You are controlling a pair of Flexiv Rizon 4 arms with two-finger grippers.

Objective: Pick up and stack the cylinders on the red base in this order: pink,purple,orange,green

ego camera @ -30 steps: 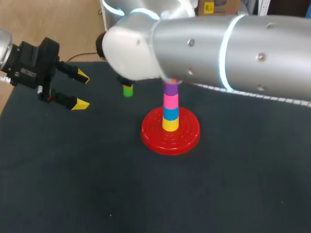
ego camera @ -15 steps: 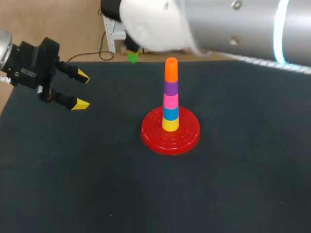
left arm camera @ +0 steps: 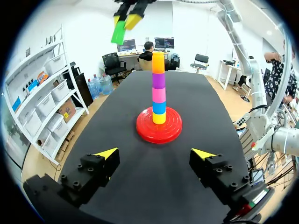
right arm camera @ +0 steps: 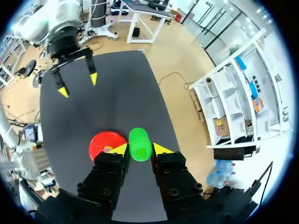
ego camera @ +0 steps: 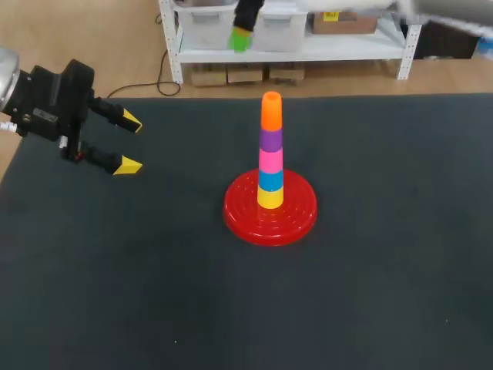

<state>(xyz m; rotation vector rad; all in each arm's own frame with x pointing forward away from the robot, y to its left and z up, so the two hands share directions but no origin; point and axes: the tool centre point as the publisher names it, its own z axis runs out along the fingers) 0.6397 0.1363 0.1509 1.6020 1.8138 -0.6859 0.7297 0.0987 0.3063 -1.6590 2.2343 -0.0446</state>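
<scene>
Green cylinder point(right arm camera: 139, 144) clamped in right pincer point(right arm camera: 139, 149), raised clear of orange-topped stack point(ego camera: 270, 146), left pincer point(ego camera: 131, 144) wide open, empty

The bench point(ego camera: 115, 293) is a flat, dark charcoal surface with a matte, cloth-like look, filling nearly the whole head view. Its far edge runs straight across, and its left edge slants away at the far left corner. One thing stands directly on it: the round red base point(ego camera: 296, 220), ridged in concentric rings, set near the middle and well apart from every edge. Two tiny pale specks point(ego camera: 175, 341) lie on the near part of the surface.
</scene>
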